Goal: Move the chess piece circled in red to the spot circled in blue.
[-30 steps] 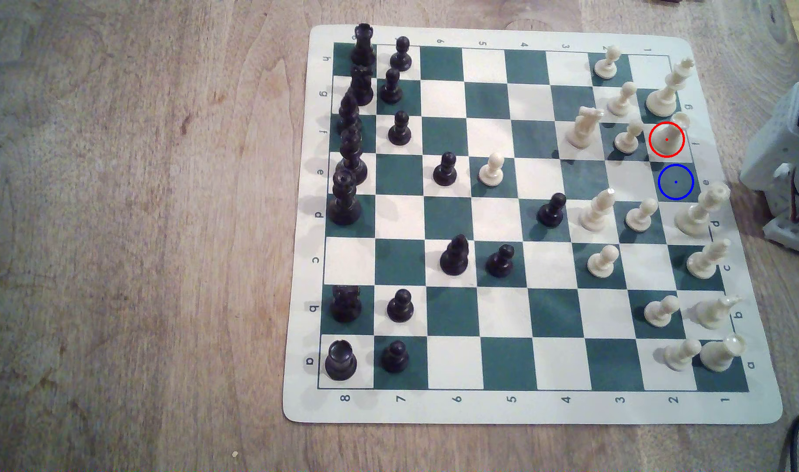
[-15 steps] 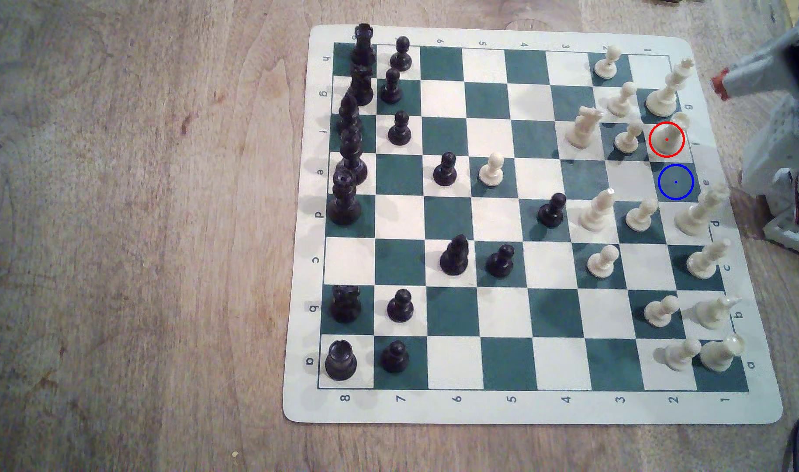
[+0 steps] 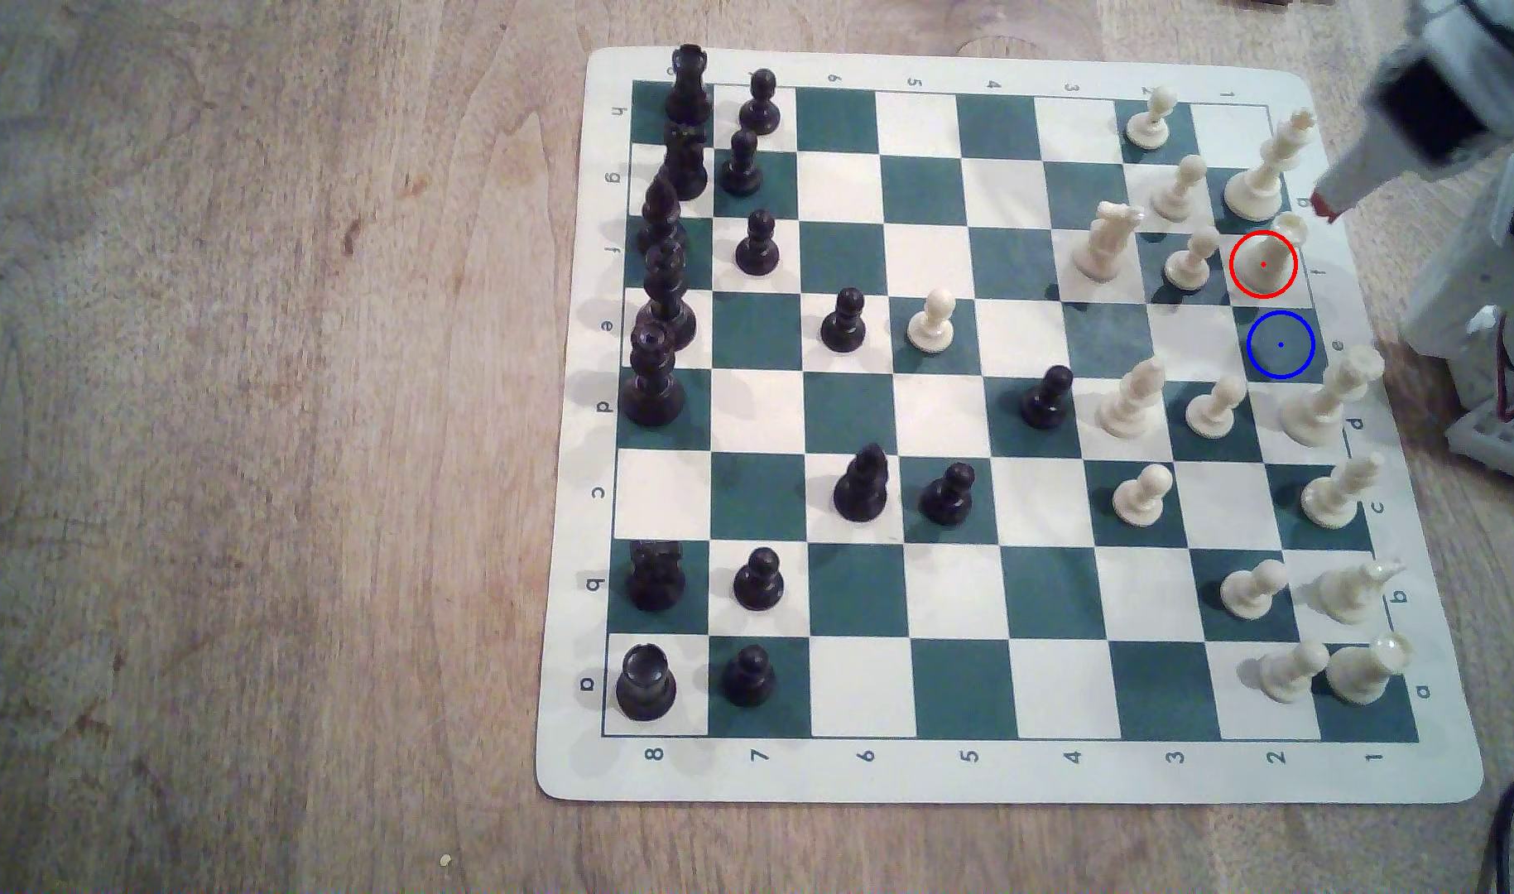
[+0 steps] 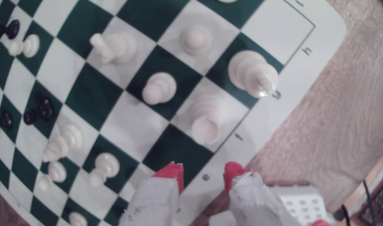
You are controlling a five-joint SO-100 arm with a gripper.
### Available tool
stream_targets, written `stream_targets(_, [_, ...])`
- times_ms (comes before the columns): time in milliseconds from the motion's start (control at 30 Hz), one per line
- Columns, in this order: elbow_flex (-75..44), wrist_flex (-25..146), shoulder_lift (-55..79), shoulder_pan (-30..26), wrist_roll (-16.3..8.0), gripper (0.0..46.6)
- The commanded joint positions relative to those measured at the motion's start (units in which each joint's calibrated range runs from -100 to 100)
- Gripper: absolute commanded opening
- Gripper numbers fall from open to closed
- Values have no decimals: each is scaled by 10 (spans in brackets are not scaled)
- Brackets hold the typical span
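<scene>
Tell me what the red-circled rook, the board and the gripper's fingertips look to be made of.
The rook looks like moulded cream plastic: smooth, even in colour, with a soft sheen. The board seems to be a thin flexible mat, perhaps vinyl, with rounded corners and printed squares, lying flat on the wooden table. The gripper has fingers wrapped in white tape or cloth with frayed edges; the fingertips are covered in red, likely tape.

Soft even light, blurred fisheye wrist view
</scene>
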Motion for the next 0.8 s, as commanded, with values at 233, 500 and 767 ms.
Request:
stream_targets(233, [40,-83,76,-3,4,129])
stream_targets(500, [58,-114,101,-3,6,125])
stream_targets(767, [67,-150,153,9,13,124])
